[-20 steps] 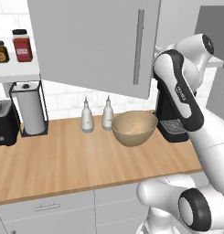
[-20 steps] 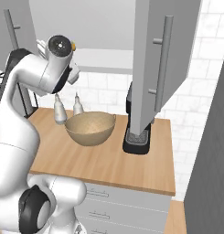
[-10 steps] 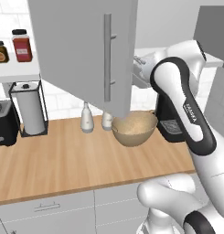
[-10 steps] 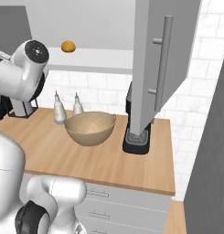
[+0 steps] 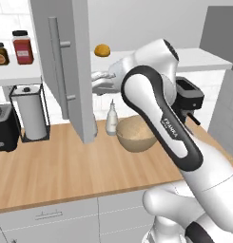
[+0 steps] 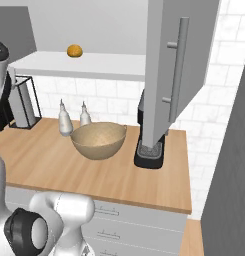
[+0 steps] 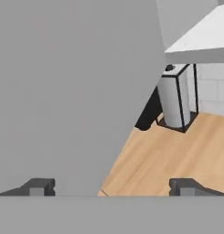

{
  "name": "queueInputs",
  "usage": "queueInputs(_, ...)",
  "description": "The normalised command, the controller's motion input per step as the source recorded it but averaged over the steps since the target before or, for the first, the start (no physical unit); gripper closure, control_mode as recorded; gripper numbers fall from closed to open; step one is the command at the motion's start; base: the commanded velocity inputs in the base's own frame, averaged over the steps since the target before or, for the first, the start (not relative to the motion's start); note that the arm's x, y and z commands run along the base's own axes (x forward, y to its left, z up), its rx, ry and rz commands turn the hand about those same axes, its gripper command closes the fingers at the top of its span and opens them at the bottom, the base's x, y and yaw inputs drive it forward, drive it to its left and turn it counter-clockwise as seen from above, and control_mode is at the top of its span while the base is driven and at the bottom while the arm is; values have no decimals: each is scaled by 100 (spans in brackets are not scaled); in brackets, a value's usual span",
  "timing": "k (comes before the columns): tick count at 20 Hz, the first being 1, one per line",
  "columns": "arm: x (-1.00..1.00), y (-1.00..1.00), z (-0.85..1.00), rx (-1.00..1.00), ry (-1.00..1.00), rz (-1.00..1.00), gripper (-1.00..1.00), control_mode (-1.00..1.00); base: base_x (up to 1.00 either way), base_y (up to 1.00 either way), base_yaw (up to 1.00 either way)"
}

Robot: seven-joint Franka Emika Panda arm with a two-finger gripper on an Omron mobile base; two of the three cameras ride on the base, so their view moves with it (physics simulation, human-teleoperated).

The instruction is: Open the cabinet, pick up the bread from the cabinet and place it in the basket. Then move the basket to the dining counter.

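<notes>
Spread wide and holding nothing, the two-finger gripper is seen in the hand view close against the flat inner face of the light grey cabinet door, with both dark fingertips apart at the bottom of that view. In the left base view the white hand is placed just behind the swung-out door, below the shelf level.

Both doors of the light grey wall cabinet are seen standing open, so the opening step is judged done. The small golden-brown lump of bread is found on the white cabinet shelf, alone and well above the round tan bowl-shaped basket, which is set on the wood worktop just in front of two white bottles.

The bread is judged light, rounded and somewhat soft, so it is best taken across its middle from the sides with a gentle squeeze; too hard a grip could be expected to dent it, and a hold near the top could let it roll out. The basket is judged stiff and light, and best gripped at its rim.
</notes>
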Motion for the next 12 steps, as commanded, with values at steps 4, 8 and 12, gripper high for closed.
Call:
queueInputs(4, 19, -36, 0, -1, -1, -18, -100, -100, 0, 0, 0)
queueInputs(8, 24, -100, 0, -2, -2, -22, -100, -100, 0, 0, 0)
queueInputs(12, 37, -97, 12, -17, -6, -14, -100, -100, 0, 0, 0)
